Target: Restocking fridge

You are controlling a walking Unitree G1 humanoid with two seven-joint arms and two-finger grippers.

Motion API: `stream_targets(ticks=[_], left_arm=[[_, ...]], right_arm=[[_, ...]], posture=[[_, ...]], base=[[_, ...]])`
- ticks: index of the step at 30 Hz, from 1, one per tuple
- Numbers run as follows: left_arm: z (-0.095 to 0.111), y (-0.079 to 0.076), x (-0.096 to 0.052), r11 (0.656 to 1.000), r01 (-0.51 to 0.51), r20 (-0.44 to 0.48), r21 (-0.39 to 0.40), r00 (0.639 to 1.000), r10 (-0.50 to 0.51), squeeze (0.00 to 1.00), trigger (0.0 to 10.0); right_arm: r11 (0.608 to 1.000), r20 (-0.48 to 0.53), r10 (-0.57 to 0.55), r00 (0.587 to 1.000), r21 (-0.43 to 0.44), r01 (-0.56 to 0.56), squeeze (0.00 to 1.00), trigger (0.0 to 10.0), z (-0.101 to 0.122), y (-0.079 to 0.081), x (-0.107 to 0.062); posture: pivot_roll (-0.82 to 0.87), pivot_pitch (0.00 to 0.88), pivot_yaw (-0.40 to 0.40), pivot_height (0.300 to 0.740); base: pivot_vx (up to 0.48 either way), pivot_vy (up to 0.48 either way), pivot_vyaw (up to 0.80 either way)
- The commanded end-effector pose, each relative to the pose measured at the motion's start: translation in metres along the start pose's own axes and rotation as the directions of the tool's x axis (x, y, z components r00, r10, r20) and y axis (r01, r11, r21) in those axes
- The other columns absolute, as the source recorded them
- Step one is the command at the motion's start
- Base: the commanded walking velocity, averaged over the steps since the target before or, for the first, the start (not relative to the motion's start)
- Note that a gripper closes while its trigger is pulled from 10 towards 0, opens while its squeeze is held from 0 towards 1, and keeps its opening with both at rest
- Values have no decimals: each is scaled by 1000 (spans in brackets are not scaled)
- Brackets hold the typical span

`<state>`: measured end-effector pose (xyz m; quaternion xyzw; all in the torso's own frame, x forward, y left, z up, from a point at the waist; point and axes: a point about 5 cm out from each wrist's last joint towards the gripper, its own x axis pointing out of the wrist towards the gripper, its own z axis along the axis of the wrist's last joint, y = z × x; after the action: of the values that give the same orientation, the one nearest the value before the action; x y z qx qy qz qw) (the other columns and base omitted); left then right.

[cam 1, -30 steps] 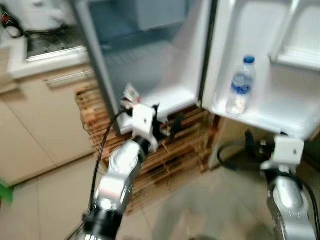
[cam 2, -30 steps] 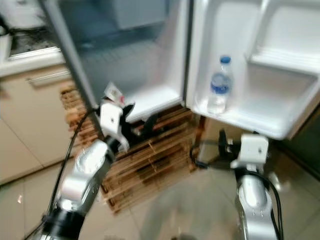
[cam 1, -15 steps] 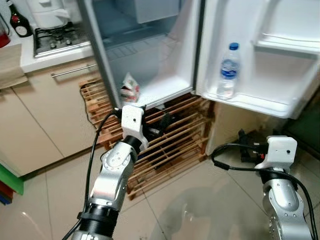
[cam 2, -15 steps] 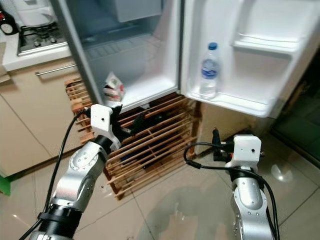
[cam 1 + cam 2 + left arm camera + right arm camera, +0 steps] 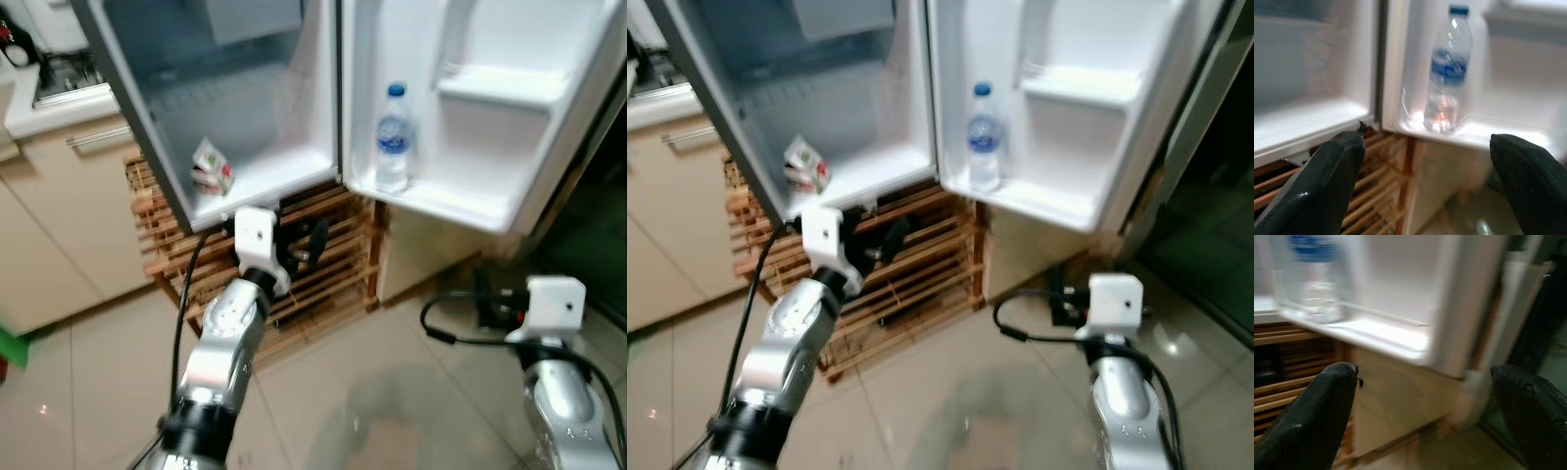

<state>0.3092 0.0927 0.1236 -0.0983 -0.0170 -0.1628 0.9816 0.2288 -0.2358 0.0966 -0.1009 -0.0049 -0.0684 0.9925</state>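
The fridge stands open, its door (image 5: 490,117) swung out to the right. A clear water bottle (image 5: 394,137) with a blue cap and label stands upright on the door's lowest shelf. A small red-and-white carton (image 5: 211,166) lies on the floor of the fridge's inside. My left gripper (image 5: 302,243) hovers below the fridge's bottom edge, open and empty, with the bottle (image 5: 1447,73) ahead between its fingers (image 5: 1337,166). Lower right, near the floor, my right gripper (image 5: 488,302) is open and empty, facing the underside of the door shelf (image 5: 1386,333).
A slatted wooden rack (image 5: 333,264) holds the fridge up off the tiled floor (image 5: 392,392). Beige kitchen cabinets (image 5: 59,225) and a hob (image 5: 64,73) lie to the left. A dark opening (image 5: 598,225) lies to the right of the door.
The whole picture has slid left as the camera turned right. Both grippers stay open and empty, about where they were relative to the body.
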Motion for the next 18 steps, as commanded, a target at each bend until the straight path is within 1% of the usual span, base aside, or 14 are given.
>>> stream_targets(ticks=[1,2,3,5,7,8,9,11,13,14,15,16,17,18], left_arm=[[2,37,-10,977,-212,2,20,977,212,0,10000],[1,45,-16,966,-253,-6,53,967,253,0,10000],[-3,54,-24,949,-293,-24,121,954,298,0,10000],[-12,66,-38,916,-335,-61,222,933,356,0,10000],[-24,70,-47,895,-321,-115,311,922,370,0,10000],[-28,73,-50,882,-334,-130,334,910,394,0,10000],[-30,75,-52,874,-345,-135,343,902,409,0,10000],[-29,74,-46,878,-360,-125,317,901,415,0,10000],[-20,73,-35,884,-372,-90,284,907,411,0,10000],[-15,73,-30,885,-371,-73,283,911,405,0,10000],[-9,74,-25,883,-373,-49,286,914,402,0,10000],[-9,74,-25,883,-373,-49,286,914,402,0,10000],[-5,76,-22,880,-377,-32,287,915,403,0,10000],[2,78,-18,883,-380,-11,278,917,398,0,10000]], right_arm=[[1000,12,10,1000,-1,-10,0,10000,1,2,0],[1000,11,9,1000,-3,-9,0,10000,0,1,-1],[1000,5,7,1000,-7,-7,0,10000,-1,-1,-2],[1000,-12,7,1000,-19,-7,0,10000,-7,-5,-4],[999,-45,6,999,-32,-8,0,10000,-17,-11,-8],[999,-76,5,997,-36,-7,0,10000,-24,-14,-11],[999,-95,3,995,-38,-7,0,10000,-28,-15,-13],[999,-135,-5,991,-43,-1,0,10000,-37,-18,-17],[973,-203,-159,966,-199,118,0,10000,-48,-35,-16],[944,-232,-276,933,-246,218,0,10000,-52,-48,-16],[919,-252,-362,898,-260,297,0,10000,-54,-59,-15],[919,-252,-362,898,-260,297,0,10000,-54,-59,-15],[910,-259,-393,882,-245,334,0,10000,-54,-64,-14],[912,-237,-389,890,-234,336,0,10000,-50,-65,-10]], posture=[[-223,0,85,740],[-223,0,85,740],[-219,0,77,740],[-214,0,68,740],[-203,0,58,740],[-198,0,53,740],[-197,0,51,740],[-194,0,48,740],[-193,0,50,740],[-193,0,50,740],[-193,0,50,740],[-193,0,50,740],[-192,0,57,740],[-196,0,69,740]], base=[[0,-439,0],[0,-439,0],[0,-439,0],[0,-439,0],[0,-433,0],[0,0,0],[0,0,0],[0,0,0],[0,0,0],[0,0,0],[0,0,0],[0,0,0],[0,0,0],[0,0,0]])
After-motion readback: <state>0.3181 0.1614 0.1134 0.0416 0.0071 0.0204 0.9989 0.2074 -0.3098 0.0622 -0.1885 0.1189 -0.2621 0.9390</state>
